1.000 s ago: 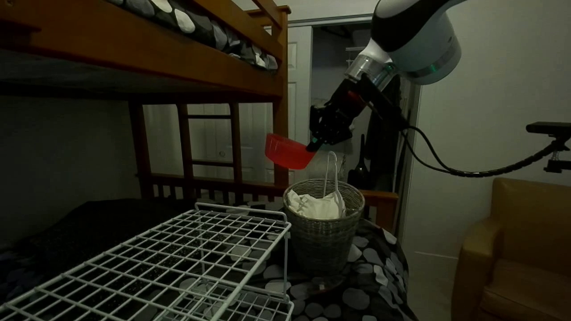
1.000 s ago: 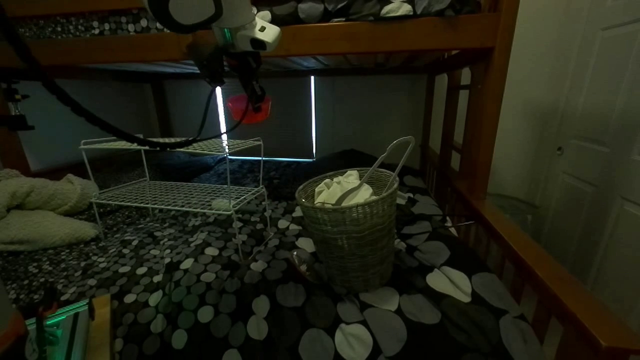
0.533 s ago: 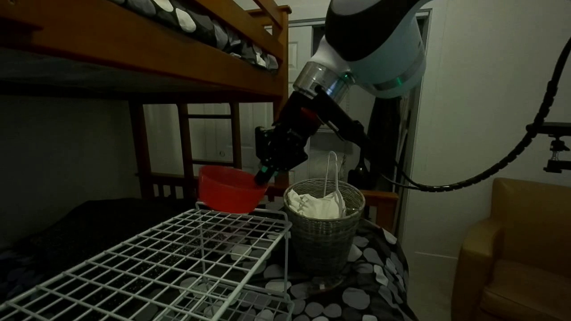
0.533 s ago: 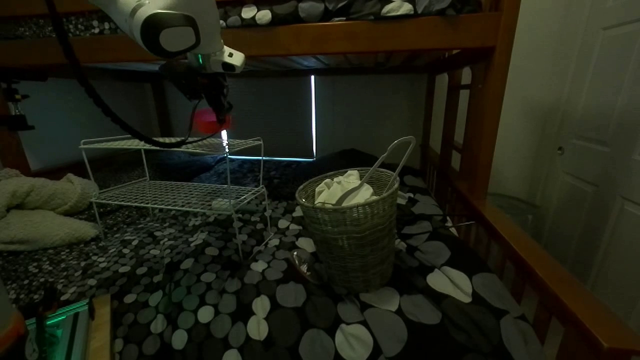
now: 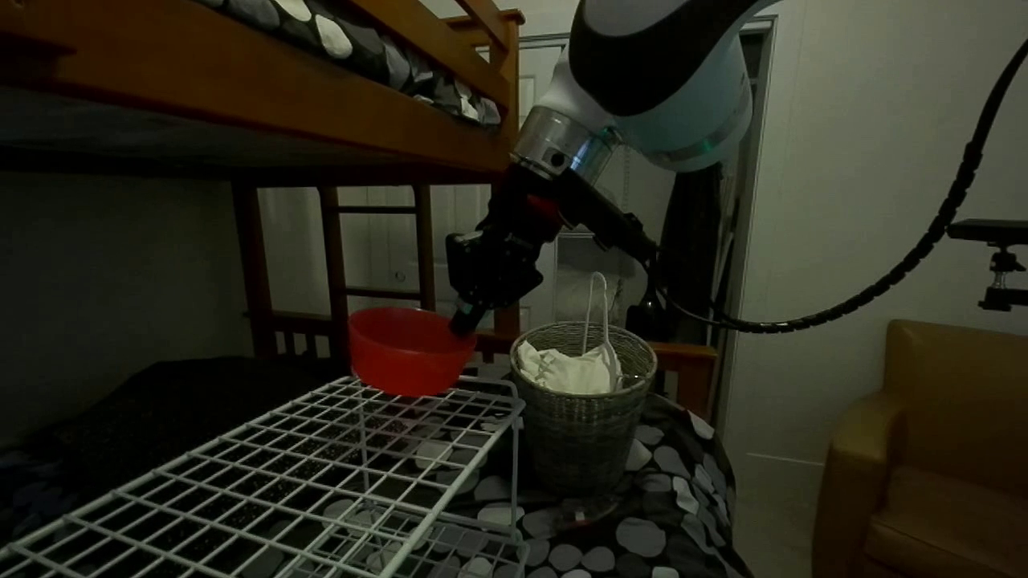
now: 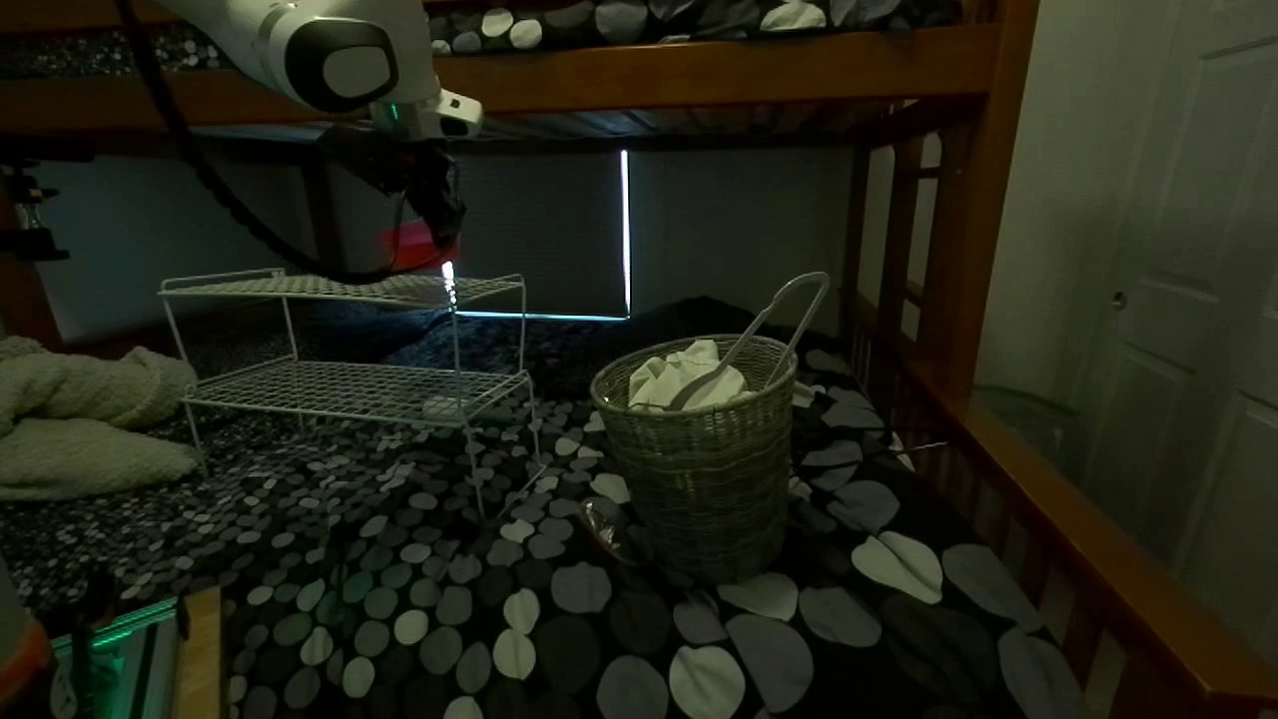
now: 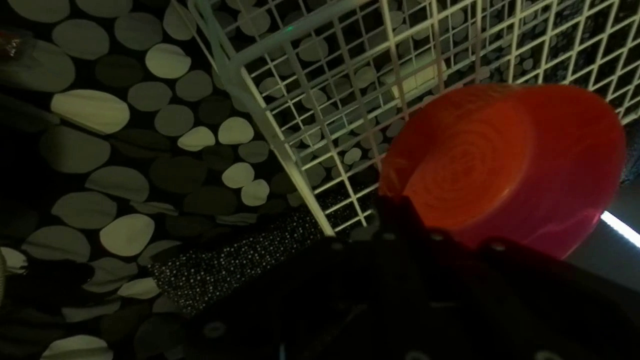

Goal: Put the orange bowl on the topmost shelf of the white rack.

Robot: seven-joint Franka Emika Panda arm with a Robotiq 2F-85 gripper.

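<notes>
Bowl (image 5: 411, 355) is over one end of the top shelf (image 5: 454, 490) of the rack (image 6: 339, 391), slightly tilted; whether it touches the wires cannot be told. The gripper (image 5: 463, 321) clasps the bowl's rim between its fingers. Near that end stands a basket (image 5: 590, 449) with cloth (image 5: 566, 371), on dotted bedding (image 6: 439, 619).

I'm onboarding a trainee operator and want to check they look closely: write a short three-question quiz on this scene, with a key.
1. Count: how many shelf levels does the white wire-grid rack show?
2. True or false: the gripper stands open, apart from the red-orange bowl.
3. Pick one: the crumpled white cloth lies A) on the rack, B) in the wicker basket, C) inside the bowl.

Key:
1. Two.
2. False; it holds the bowl by its rim.
3. B.
</notes>
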